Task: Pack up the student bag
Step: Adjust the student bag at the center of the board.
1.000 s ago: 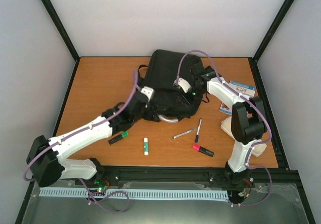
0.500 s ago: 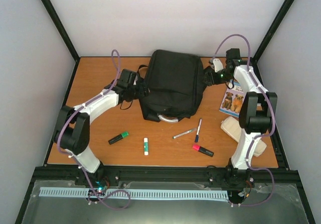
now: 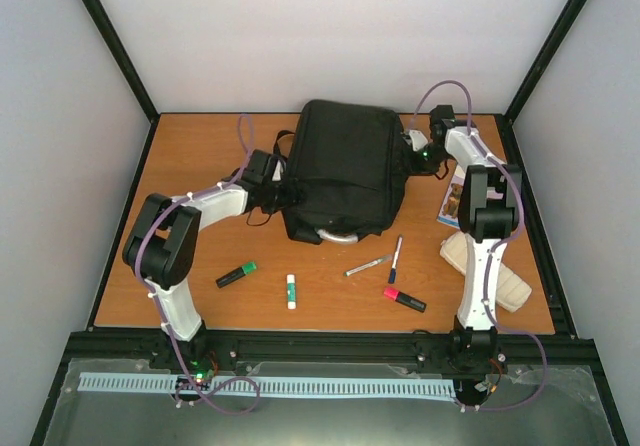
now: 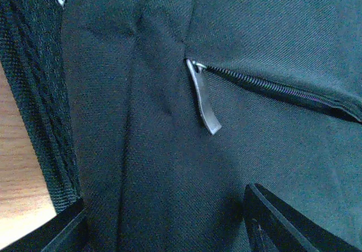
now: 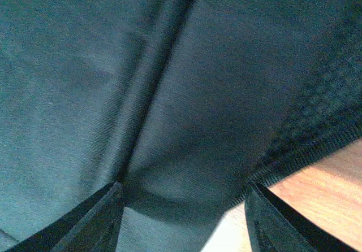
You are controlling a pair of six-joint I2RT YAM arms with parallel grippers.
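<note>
- Packing looks barely begun, as I judge it: the student bag lies flat at the far middle of the table, and nothing can be seen going into it.
- Everything else lies loose on the wood in front of the bag or to its right: a green marker, a glue stick, a silver pen, a dark pen, a red marker, a book and a cream pencil case partly behind the right arm.
- What is left, then, seems to be nearly all of it: opening the bag, loading each item, closing it.
- The overhead view alone shows the layout: one arm at each flank of the bag, and the grey loop handle at its near edge.
- The left wrist view alone shows a zip pull hanging from a zip that looks shut along the stretch in view; the left gripper has its fingers spread wide, with fabric ahead of them and nothing pinched.
- The right wrist view alone shows a plain seam and a mesh strap edge against the wood; the right gripper also has its fingers spread apart, close to the cloth but not clamping it.
</note>
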